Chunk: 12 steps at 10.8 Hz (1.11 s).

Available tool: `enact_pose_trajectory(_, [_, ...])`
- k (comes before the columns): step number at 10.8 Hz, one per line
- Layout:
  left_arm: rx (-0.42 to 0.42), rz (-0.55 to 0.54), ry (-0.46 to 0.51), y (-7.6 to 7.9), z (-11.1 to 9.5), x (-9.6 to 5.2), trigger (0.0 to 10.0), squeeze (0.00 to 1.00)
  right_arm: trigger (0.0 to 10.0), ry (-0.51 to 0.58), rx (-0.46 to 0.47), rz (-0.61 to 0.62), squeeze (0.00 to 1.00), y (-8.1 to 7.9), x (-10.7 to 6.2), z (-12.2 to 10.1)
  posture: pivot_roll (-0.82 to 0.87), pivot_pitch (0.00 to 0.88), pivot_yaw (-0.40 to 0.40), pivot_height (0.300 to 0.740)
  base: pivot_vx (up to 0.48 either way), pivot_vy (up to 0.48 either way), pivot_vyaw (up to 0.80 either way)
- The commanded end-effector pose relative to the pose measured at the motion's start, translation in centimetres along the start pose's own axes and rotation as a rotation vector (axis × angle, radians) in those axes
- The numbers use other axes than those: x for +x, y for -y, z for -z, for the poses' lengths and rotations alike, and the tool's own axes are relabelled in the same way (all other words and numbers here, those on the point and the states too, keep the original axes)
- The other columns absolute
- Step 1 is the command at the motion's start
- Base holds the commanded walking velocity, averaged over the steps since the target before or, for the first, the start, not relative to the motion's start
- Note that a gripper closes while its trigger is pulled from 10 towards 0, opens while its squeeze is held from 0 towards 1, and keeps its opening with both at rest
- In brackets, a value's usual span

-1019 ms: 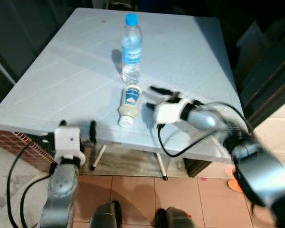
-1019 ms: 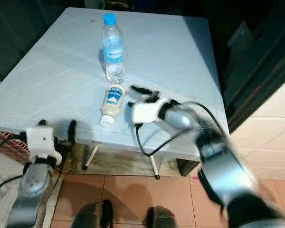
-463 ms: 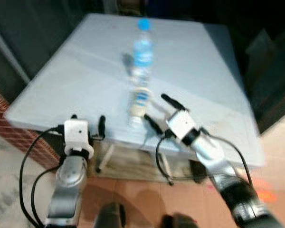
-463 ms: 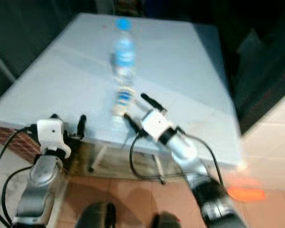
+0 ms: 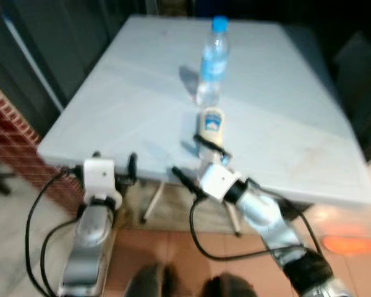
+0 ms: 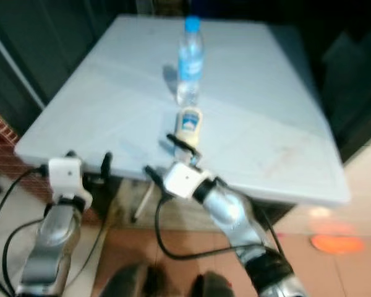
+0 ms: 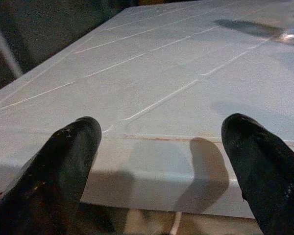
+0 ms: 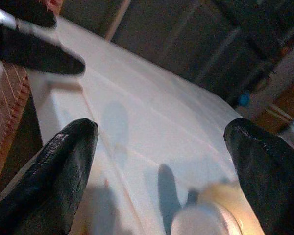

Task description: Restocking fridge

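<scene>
**A:** Mayonnaise bottle (image 5: 211, 125) is what the right arm is set up for, I'd judge. But take it from the left: what is the left gripper (image 5: 114, 164) doing?

**B:** It hovers at the near edge of the pale table (image 5: 111, 105), fingers spread wide and holding nothing. Its wrist view looks straight across the tabletop, with both fingertips (image 7: 68, 147) framing bare surface. It looks idle; I'd leave it there, out of the way.

**A:** And moving right?

**B:** The squeeze bottle lies on its side near the front edge, cap toward the robot. Just behind it stands the water bottle (image 5: 212, 60) with its blue cap, upright, very close to the mayonnaise's far end; whether they touch I cannot tell.

**A:** The right gripper (image 5: 195, 159)?

**B:** Parted and empty, sitting at the table edge just in front of the cap. In its wrist view the white cap (image 8: 203, 220) shows between the two fingers, not yet between the pads.

**A:** So how to do it well?

**B:** Push forward along the bottle's length until the fingers straddle the body rather than the cap, which is narrow and likely slippery. Close gently, since soft plastic will give. Keep the approach low and straight, because a hard nudge could push it into the water bottle and topple that.
</scene>
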State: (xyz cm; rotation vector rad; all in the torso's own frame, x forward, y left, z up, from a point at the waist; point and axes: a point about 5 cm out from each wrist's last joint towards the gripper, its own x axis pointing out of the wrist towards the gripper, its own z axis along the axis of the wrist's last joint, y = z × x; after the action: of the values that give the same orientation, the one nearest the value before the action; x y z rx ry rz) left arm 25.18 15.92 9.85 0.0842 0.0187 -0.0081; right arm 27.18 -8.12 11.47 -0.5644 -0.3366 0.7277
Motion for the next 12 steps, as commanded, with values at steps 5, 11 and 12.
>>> enact_pose_trajectory(5, [0.004,0.008,0.012,-0.1,-0.2,0.0,10.0,0.00,10.0,-0.179,-0.033,0.398,0.00,3.1,-0.4,1.2,0.01,0.082,0.036,0.740,0.000,0.000,0.00])
enact_pose_trajectory(11, [0.003,0.036,0.016,0.2,-0.4,0.1,10.0,0.00,10.0,-0.156,0.174,0.358,0.00,0.9,4.4,0.4,0.03,0.086,0.042,0.740,0.000,0.000,0.00])
enact_pose_trajectory(12, [0.003,0.034,0.016,0.2,-0.4,0.0,10.0,0.00,10.0,-0.138,0.186,0.327,0.00,0.4,5.0,0.1,0.03,0.087,0.039,0.740,0.000,0.000,0.00])
